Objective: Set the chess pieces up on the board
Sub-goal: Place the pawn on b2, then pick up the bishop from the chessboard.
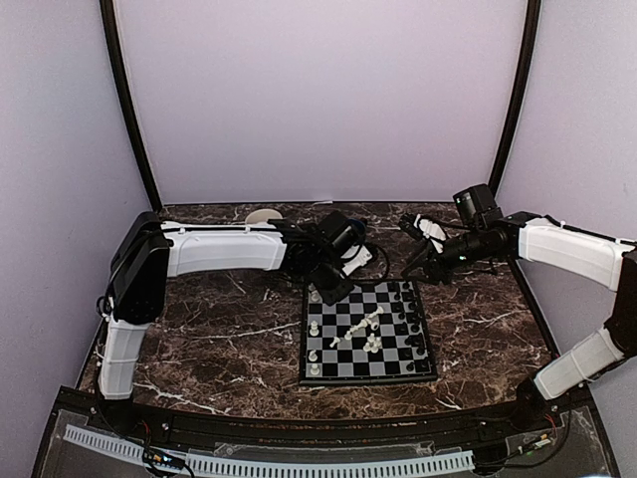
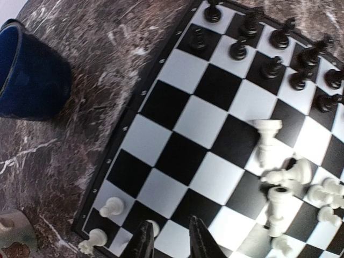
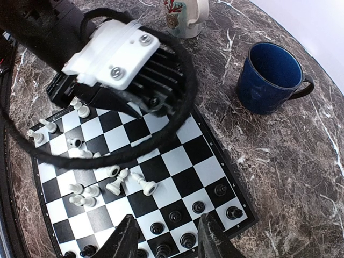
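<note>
Blue mug [image 2: 32, 80] cut by left edge; left arm [image 3: 113, 59] hides board [image 3: 209, 156] far corner; chess pieces [image 1: 370, 329] too small overhead.

Dark marble-look table [image 1: 219, 329] under the jaws, white veins all over. Plain lilac walls [image 1: 318, 90] behind and either side, black poles [image 1: 126, 110] in the back corners. Even light.

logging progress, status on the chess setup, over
Left pincer open, right pincer open. Black pieces standing, a few white pieces toppled on board. Blue mug beside it, clear.
</note>
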